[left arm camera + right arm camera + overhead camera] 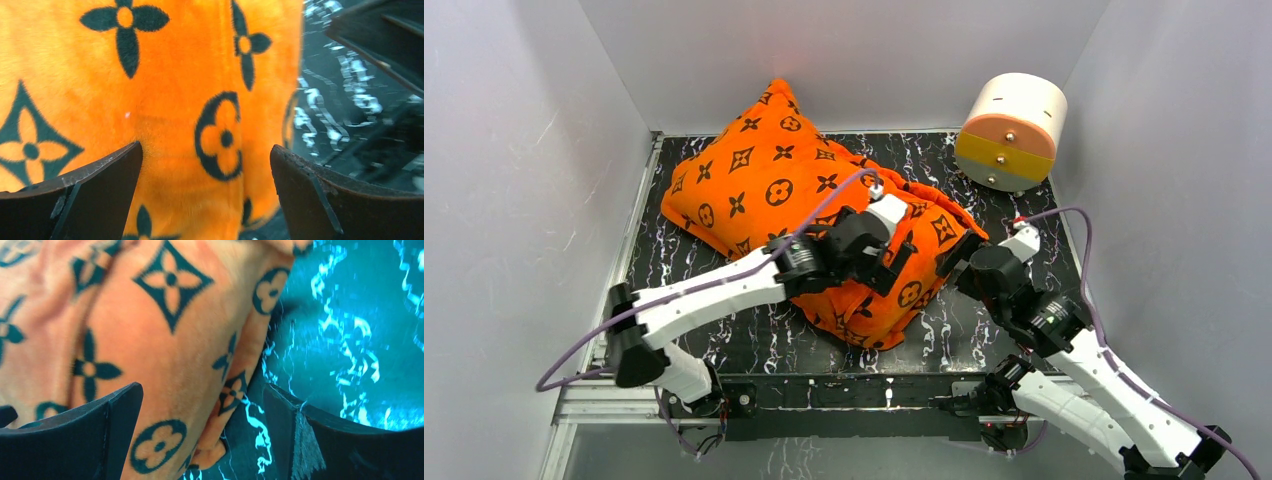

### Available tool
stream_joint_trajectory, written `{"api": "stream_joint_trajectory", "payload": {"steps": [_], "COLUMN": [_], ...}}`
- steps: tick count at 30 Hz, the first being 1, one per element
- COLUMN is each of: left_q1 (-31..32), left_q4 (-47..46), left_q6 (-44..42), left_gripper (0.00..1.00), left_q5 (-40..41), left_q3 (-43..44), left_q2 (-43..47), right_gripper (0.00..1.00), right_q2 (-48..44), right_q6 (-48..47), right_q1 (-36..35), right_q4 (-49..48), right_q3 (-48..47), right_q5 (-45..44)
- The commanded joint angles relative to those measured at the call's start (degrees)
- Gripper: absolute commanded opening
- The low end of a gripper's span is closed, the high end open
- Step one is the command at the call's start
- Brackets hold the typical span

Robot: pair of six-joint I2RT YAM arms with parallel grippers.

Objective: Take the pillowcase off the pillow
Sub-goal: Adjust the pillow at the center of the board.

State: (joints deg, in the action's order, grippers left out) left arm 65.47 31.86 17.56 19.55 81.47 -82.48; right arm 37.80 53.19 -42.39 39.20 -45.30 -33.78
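Find the pillowcase (774, 185) sprawled from the back left of the black marbled table (984, 330) toward its middle, stuffed plump; presume the pillow inside, with no white visible in any view. Note the left gripper (896, 268) poised over the near right corner of the case, jaws spread wide, grasping nothing, plush orange fabric directly beneath. Note the right gripper (959, 255) just beside the case's right edge, likewise spread and empty, one finger over fabric, the other over bare table. Search first for the open end of the case; cannot tell from here on which edge. Lower the left jaws and pinch a fold of fabric alone, not the stuffing under it. Pin the bulk with the right, or take the hem opposite. Pull along the case's length, slowly, to avoid slipping off the plush. Steer clear of the white-and-orange drum (1012, 130) at the back right.
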Motion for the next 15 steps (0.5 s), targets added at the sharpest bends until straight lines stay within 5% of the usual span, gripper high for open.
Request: {"api": "stream_joint_trajectory", "payload": {"steps": [1, 5, 7, 10, 15], "left_q1": [-0.5, -1.7, -1.8, -2.0, -3.2], "left_q4": [4.6, 7.7, 7.6, 6.0, 4.1], "left_q6": [-5.0, -5.5, -5.1, -4.3, -4.1], "left_gripper": [0.98, 0.92, 0.81, 0.60, 0.03], "left_q5": [10.4, 10.0, 9.8, 9.9, 6.3], "left_q3": [3.3, 5.8, 6.0, 5.2, 3.4], "left_q2": [-6.7, -11.5, -11.6, -9.2, -4.1], "right_gripper": [0.97, 0.97, 0.95, 0.85, 0.68], "right_q2": [-1.4, -0.9, -0.5, 0.5, 2.1], "right_q6": [10.4, 10.3, 9.4, 6.8, 5.4], "right_q1": [-0.1, -0.1, -0.1, -0.1, -0.1], "right_q4": [-2.0, -1.5, -1.7, -3.3, -4.3], "right_q3": [2.7, 2.4, 2.1, 2.0, 1.2], "right_q5": [1.5, 0.9, 1.6, 3.8, 6.0]}}
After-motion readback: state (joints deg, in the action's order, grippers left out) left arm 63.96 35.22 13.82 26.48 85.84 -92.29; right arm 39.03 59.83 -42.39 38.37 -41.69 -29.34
